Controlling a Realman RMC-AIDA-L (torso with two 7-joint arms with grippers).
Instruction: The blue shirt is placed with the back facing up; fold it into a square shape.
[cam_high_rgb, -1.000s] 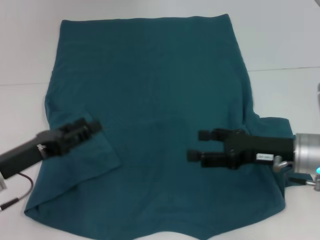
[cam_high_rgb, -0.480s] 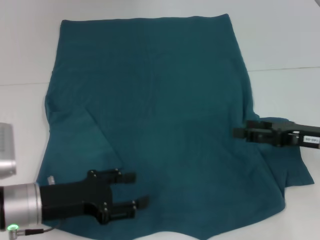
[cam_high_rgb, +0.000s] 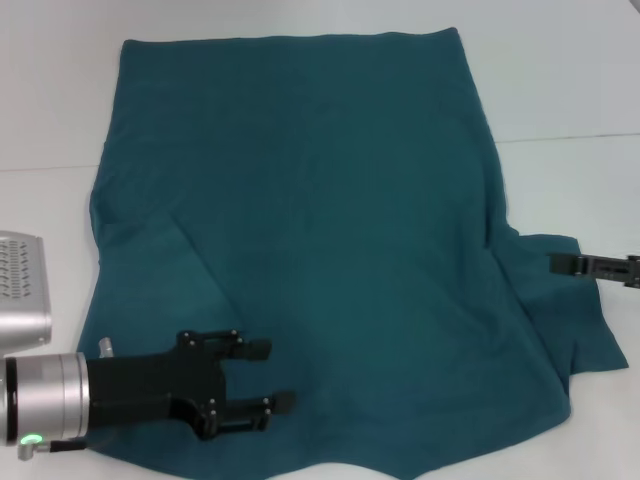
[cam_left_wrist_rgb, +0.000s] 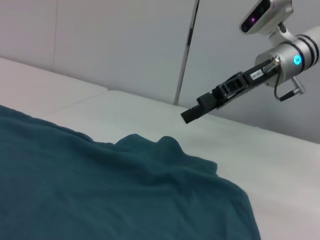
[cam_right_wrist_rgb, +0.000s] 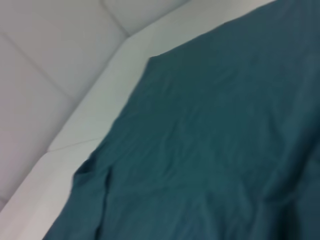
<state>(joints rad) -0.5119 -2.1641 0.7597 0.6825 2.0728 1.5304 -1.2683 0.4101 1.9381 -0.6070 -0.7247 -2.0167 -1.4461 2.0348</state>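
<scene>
Right claw (cam_high_rgb: 556, 264) withdrawn, mostly cut off, left claw (cam_high_rgb: 270, 375) spread above blue shirt (cam_high_rgb: 320, 230)

Cut off and covered parts

The large dark teal-blue cotton shirt (cam_high_rgb: 320, 240) runs off the head view's near edge, so its collar end is only partly seen. The black left gripper (cam_high_rgb: 265, 376) covers a patch of cloth near that edge. The black right gripper (cam_high_rgb: 560, 263) shows only its fingertips at the frame's side, its jaw gap too small to read.
</scene>
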